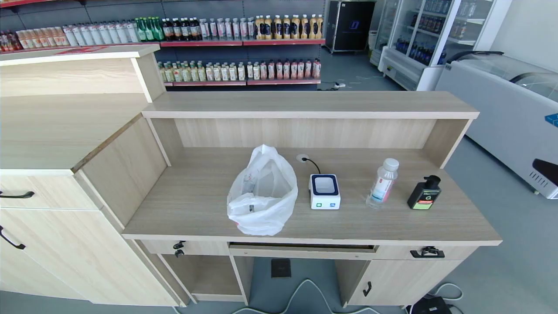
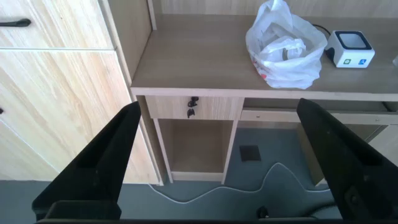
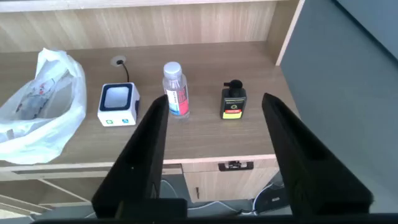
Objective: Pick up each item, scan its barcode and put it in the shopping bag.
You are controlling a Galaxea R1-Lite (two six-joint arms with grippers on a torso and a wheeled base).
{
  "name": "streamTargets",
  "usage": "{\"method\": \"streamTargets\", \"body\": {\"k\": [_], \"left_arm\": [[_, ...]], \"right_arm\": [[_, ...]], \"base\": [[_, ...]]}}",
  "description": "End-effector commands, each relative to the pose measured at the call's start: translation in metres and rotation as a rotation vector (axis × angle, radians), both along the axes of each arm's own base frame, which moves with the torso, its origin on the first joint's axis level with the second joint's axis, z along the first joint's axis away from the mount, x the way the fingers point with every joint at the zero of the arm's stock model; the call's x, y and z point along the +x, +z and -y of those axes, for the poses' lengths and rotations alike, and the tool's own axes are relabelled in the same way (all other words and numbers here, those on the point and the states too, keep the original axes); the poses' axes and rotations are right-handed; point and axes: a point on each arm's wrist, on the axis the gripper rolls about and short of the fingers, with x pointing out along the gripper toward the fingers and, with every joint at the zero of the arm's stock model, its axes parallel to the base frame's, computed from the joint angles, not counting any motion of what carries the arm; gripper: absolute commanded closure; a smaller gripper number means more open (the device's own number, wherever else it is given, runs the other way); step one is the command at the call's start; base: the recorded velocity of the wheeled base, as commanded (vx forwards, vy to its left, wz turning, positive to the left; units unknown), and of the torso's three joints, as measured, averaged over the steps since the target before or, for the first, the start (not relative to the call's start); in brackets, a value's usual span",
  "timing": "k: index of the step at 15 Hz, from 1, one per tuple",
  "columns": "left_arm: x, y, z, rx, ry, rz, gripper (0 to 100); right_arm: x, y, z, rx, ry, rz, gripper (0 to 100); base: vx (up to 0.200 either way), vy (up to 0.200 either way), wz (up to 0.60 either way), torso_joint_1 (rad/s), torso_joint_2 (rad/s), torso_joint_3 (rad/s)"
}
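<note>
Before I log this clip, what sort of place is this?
Most likely a small shop's checkout: shelves of bottled drinks and glass-door fridges fill the back of the room. In front, a barcode scanner sits beside a shopping bag on a wooden counter.

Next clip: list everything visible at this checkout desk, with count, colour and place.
shopping bag: one, white plastic, on the desk, on the scanner's left
scanner: one, white with dark trim, mid-desk
water bottle: one, clear with white cap, upright on the scanner's right
pump bottle: one, black, right of the water bottle
desk: one, light wood
drink shelves: two rows, red-edged, behind the desk
chest freezer: one, white, far right
left gripper: black, open, empty, in front of the desk
right gripper: black, open, empty, in front of the desk
</note>
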Motion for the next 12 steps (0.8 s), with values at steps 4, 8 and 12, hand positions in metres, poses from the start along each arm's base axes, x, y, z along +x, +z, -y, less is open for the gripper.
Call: {"method": "streamTargets", "body": {"k": [4, 8, 12], "left_arm": [[0.000, 0.000, 0.000, -0.001, 0.000, 0.001, 0], [0.000, 0.000, 0.000, -0.001, 0.000, 0.001, 0], [0.000, 0.000, 0.000, 0.001, 0.000, 0.001, 0]], "right_arm": [[0.123, -0.092, 0.017, -0.040, 0.112, -0.208, 0], [0.160, -0.139, 0.023, -0.131, 0.144, -0.241, 0], [0.182, -0.167, 0.039, -0.184, 0.107, -0.246, 0]], "base": [[0.000, 0.000, 0.00, 0.000, 0.00, 0.000], [0.000, 0.000, 0.00, 0.000, 0.00, 0.000], [0.000, 0.000, 0.00, 0.000, 0.00, 0.000]]}}
